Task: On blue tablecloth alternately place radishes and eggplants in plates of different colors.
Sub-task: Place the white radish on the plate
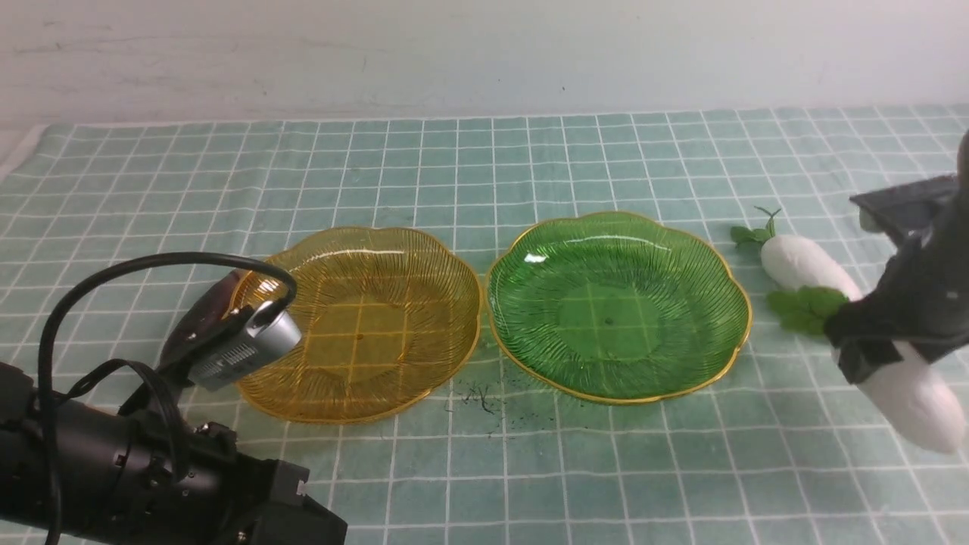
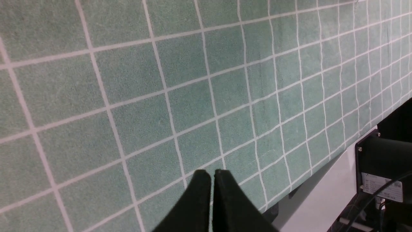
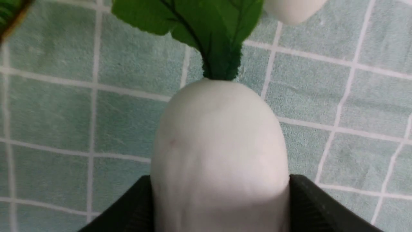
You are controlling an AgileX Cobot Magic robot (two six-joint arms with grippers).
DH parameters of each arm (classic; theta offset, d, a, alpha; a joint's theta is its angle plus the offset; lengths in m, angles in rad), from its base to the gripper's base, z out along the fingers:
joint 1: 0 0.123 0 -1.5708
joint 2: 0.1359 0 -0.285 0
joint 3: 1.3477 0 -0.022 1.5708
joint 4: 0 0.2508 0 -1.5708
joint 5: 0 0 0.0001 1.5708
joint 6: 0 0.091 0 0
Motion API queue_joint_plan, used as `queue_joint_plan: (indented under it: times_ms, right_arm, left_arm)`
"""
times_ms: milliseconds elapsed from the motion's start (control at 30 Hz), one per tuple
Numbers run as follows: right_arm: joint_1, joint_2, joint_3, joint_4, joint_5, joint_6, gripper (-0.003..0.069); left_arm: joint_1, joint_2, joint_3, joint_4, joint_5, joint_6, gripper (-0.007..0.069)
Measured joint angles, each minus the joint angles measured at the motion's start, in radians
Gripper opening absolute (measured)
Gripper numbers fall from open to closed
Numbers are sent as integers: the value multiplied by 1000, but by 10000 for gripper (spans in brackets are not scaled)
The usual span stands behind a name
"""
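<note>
— At right of green plate (image 1: 746, 318): right gripper (image 1: 867, 344)?
— Arm angled down; jaws clasp near radish (image 1: 916, 401) at its leafy end. Left gripper (image 2: 211, 176) closed, low over cloth (image 2: 128, 96).

Soft, even light fills all views, leaving faint shadows. A small white glare marks the green plate (image 1: 617, 303) at its upper left; the close radish (image 3: 219, 151) looks slightly blurred.
</note>
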Motion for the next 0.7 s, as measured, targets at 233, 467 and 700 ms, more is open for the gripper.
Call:
queue_joint_plan:
  times_ms: [233, 467, 700]
  right_arm:
    - [37, 2, -202, 417, 42, -93, 462]
    - [150, 75, -207, 552, -128, -267, 462]
    - [197, 216, -207, 559, -241, -293, 463]
  left_arm:
    - [0, 0, 0, 0, 0, 4, -3]
    - [0, 0, 0, 0, -11, 6, -3]
    - [0, 0, 0, 0, -87, 6, -3]
